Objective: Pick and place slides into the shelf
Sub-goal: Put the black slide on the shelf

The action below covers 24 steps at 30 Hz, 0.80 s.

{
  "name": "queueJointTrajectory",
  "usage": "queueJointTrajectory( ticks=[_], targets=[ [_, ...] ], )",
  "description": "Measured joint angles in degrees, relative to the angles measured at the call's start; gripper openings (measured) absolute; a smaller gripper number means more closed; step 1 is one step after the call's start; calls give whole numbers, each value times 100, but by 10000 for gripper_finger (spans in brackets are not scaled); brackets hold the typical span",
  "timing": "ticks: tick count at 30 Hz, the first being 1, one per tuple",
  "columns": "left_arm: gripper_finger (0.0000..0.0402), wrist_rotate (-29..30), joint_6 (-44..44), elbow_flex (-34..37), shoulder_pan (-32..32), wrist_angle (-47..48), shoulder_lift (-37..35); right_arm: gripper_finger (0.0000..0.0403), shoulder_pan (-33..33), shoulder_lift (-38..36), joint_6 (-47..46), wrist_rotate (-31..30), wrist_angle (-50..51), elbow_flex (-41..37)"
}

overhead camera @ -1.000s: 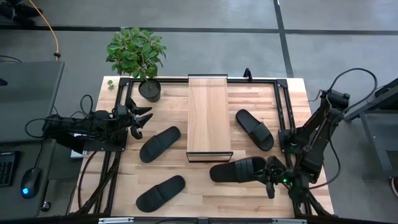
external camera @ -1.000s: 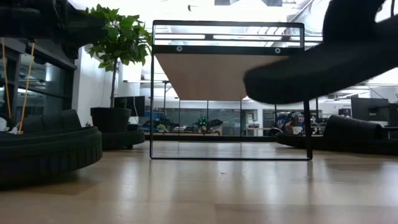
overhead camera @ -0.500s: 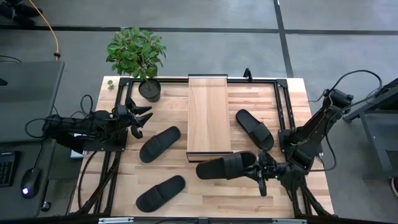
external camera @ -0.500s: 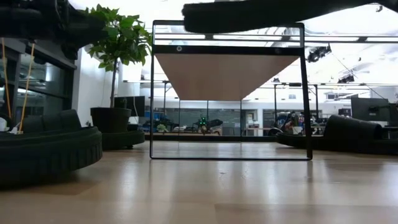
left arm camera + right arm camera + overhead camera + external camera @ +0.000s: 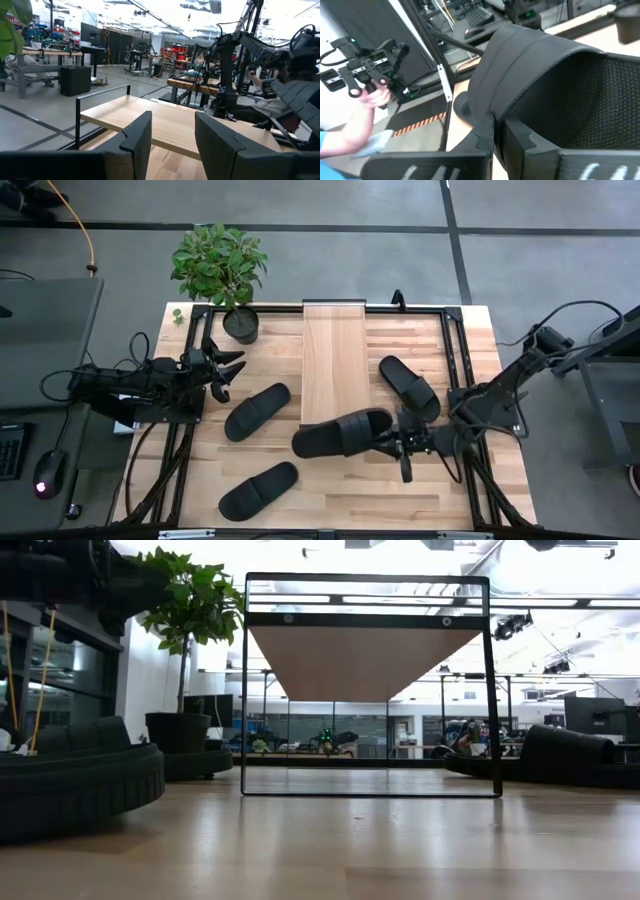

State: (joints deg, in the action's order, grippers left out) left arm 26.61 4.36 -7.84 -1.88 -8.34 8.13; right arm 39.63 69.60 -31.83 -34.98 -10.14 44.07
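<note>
Right fingers [image 5: 492,135] gripping one slide [image 5: 340,432], three slides lying flat

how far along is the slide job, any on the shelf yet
None set down yet: the light wood-plank shelf is bare. The right end effector grips one black ribbed-strap slide, carried over the shelf's near end. Three matching slides remain on the table. The left end effector waits near the plant.
</note>
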Motion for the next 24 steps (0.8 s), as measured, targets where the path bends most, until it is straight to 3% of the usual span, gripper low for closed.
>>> queueJointTrajectory(
  ticks=[14,24],
  targets=[
    [134,0,0,0,1,-4,0,6,-1074,-349,1250,525,-476,2],
    [134,2,0,0,1,-2,1,6,-1391,-400,1115,509,-263,7]
  ],
)
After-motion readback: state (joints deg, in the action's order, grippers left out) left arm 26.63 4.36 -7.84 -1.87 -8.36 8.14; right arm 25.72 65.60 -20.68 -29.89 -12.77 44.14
